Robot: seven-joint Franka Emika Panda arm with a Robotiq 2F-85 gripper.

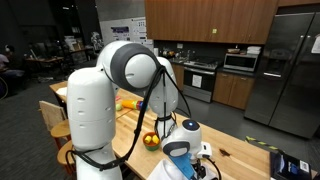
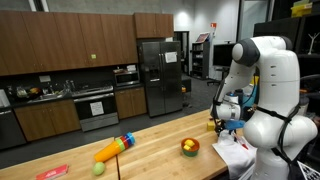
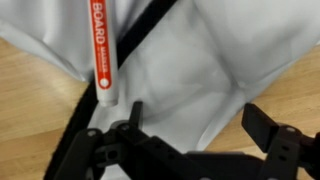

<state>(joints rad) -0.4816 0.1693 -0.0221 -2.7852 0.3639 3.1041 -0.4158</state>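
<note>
While my hand (image 3: 192,115) hangs open over the white cloth (image 3: 200,50), the board marker (image 3: 103,45) lies on it just past my left finger, untouched; further along the worktop (image 2: 160,135), a bowl (image 2: 189,152) holds yellow pieces

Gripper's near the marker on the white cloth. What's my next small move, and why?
Probably slide the gripper sideways toward the marker before lowering. In the wrist view the jaws stand open, but the marker lies on the white cloth ahead of one finger, not between the two.
</note>
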